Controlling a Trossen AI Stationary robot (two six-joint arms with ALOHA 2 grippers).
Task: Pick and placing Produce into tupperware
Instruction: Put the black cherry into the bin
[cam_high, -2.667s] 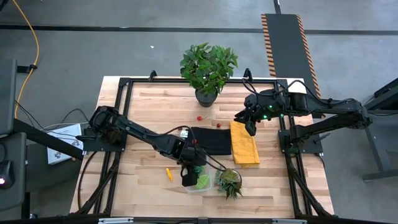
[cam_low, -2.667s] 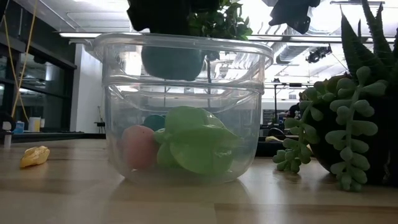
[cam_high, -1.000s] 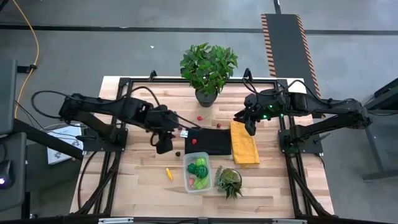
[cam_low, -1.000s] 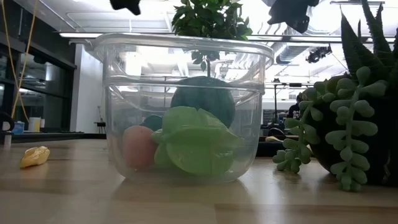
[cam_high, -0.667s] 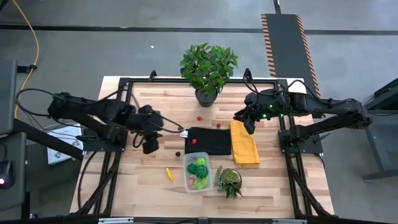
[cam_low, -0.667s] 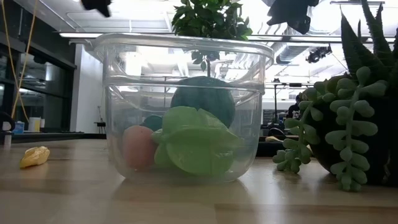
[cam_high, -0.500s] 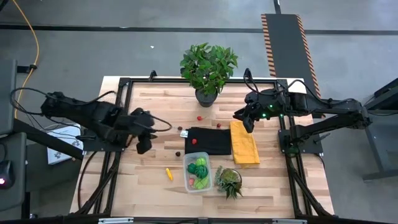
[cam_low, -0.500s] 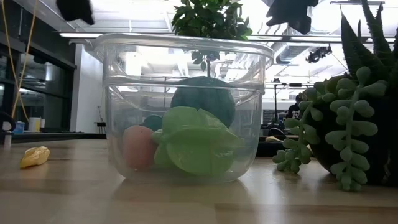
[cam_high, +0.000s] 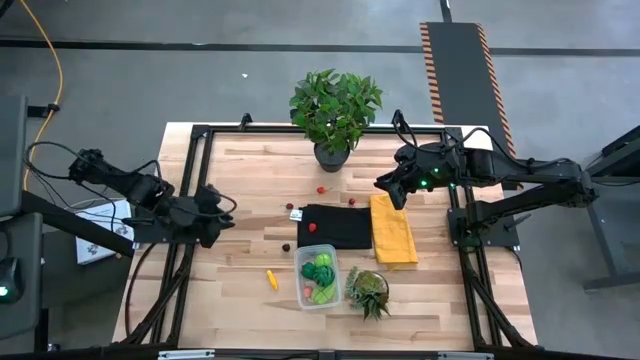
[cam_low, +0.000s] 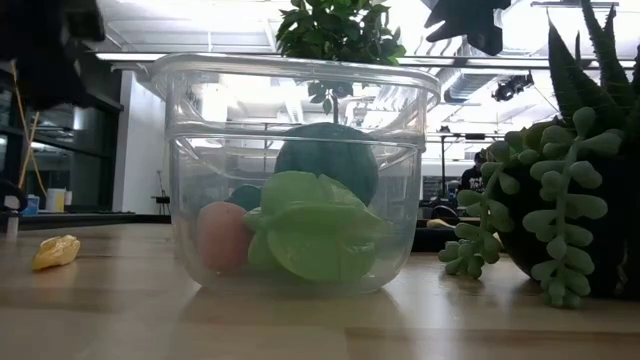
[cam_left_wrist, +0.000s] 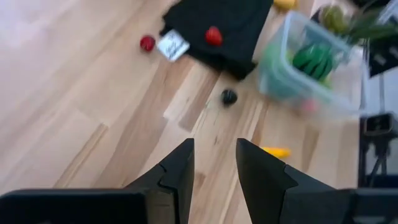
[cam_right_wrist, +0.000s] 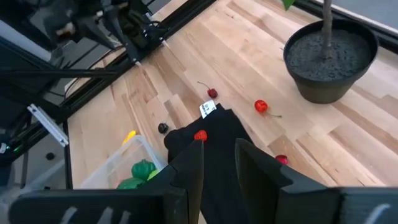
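A: Where's the tupperware (cam_high: 319, 280)?
B: Lower centre, holding green produce (cam_high: 322, 270).
A: The grippers?
B: Left gripper (cam_high: 215, 227) at frame left, right gripper (cam_high: 385, 189) upper right; both slightly parted, grasping nothing.

No words, brands or numbers can be read anywhere (the small white tag (cam_left_wrist: 172, 45) on the black cloth (cam_left_wrist: 231, 28), ahead of the left jaws, has dark print too blurred to read).
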